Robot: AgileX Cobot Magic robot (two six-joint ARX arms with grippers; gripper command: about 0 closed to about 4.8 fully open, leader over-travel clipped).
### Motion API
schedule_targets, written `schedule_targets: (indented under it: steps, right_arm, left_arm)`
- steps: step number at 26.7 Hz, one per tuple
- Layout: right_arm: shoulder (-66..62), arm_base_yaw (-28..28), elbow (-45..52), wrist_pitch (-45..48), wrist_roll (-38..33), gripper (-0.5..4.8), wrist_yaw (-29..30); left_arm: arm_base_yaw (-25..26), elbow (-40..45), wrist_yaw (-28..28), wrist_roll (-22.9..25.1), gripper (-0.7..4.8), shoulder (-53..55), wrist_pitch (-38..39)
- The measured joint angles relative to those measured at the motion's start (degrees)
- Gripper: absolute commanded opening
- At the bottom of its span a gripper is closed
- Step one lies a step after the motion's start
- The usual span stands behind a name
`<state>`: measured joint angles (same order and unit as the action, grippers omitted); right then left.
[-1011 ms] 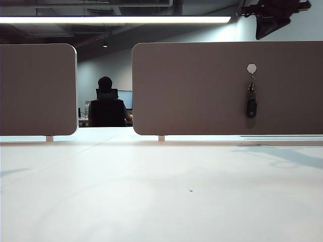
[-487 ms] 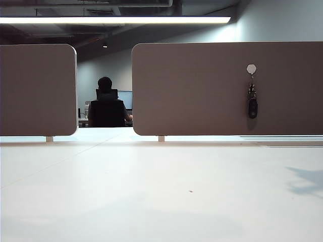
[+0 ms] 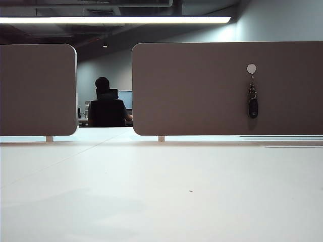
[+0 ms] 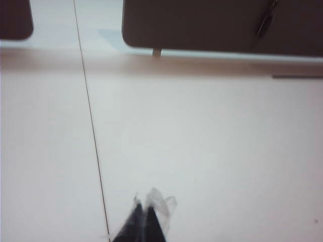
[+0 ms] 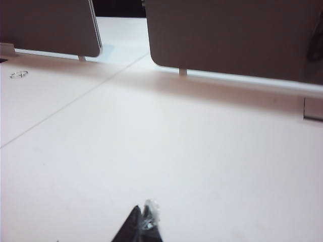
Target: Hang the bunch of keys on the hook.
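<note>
The bunch of keys (image 3: pixel 252 103) hangs from the small pale hook (image 3: pixel 251 68) on the right brown panel (image 3: pixel 202 91), black fob lowest. Neither gripper shows in the exterior view. In the left wrist view my left gripper (image 4: pixel 145 209) is shut with nothing in it, low over the white table and far back from the panel; the keys (image 4: pixel 265 22) appear as a dark blurred shape on the panel. My right gripper (image 5: pixel 143 214) is likewise shut and empty, well back from the panels. Both pairs of tips carry scraps of clear film.
A second brown panel (image 3: pixel 38 89) stands at the left, with a gap between the two panels where a seated person (image 3: pixel 106 103) shows far behind. A small wire ring (image 5: pixel 18 74) lies on the white table (image 3: pixel 161 191) near the left panel's foot.
The dark arm at the upper right of the exterior view has gone, and its shadow on the table's right side has slid off and vanished. The keys stay on the hook.
</note>
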<state>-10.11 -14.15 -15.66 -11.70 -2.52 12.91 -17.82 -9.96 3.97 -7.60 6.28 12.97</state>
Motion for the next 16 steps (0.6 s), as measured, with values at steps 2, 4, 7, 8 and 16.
schedule_targets:
  steps: [2,4,7,8,16]
  right_arm:
    - [1.6,0.0,2.0,-0.2,-0.7,-0.09,0.0]
    - [3.0,0.0,3.7,-0.2,-0.9,-0.09,0.0]
    - [4.7,0.0,6.4,0.0,-2.6,-0.09,0.0]
    - [4.7,0.0,7.0,0.2,-3.2,-0.09,0.0]
    - [4.7,0.0,11.7,0.8,-4.7,-0.09,-0.3]
  left_arm:
    - [0.0,1.0,0.0,0.0,-0.06,0.0,-0.2]
    - [0.0,2.2,0.0,0.0,-0.06,-0.1,-0.8]
    - [0.0,4.1,0.0,-0.2,-0.06,-0.1,-0.8]
    - [0.0,4.5,0.0,-0.8,-0.06,-0.2,-1.0]
    - [0.0,7.6,0.1,-8.6,-0.06,-0.4,-1.8]
